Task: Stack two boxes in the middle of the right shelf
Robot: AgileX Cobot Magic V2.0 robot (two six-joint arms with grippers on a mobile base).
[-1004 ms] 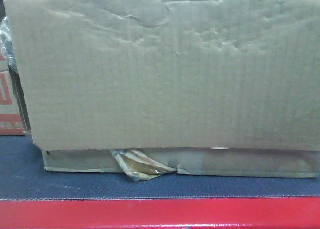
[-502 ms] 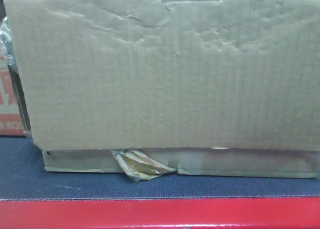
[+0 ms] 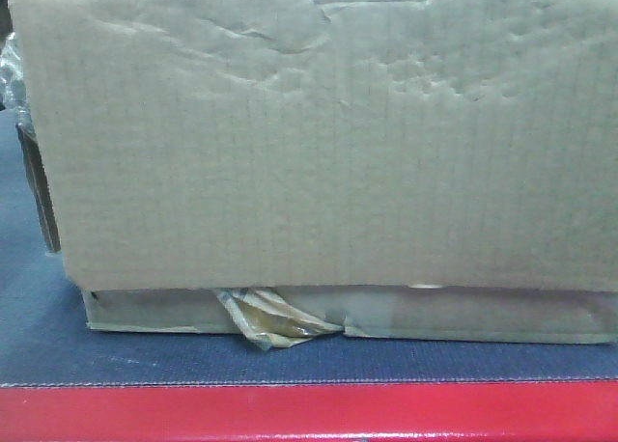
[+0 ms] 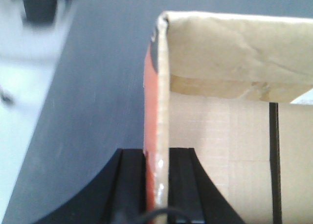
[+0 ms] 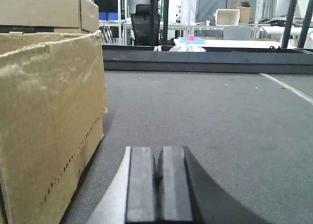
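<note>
Creased large box [image 3: 328, 143] sits atop flatter box [image 3: 463, 317] on grey felt surface [image 3: 290, 365]. Likely light, crushable: grip stiff rim or corner; left gripper [image 4: 156, 158] pinches red-sided carton [image 4: 161, 87] wall; right gripper [image 5: 159, 155] pressed together, empty.

No legible text, label, brand, number or sign appears in any view. The front face of the large cardboard box [image 3: 328, 143] bears only creases. In the right wrist view, a dark printed strip [image 5: 29, 29] runs along the lower edge of the upper box [image 5: 44, 9] at top left. Its characters are too blurred to read.
</note>
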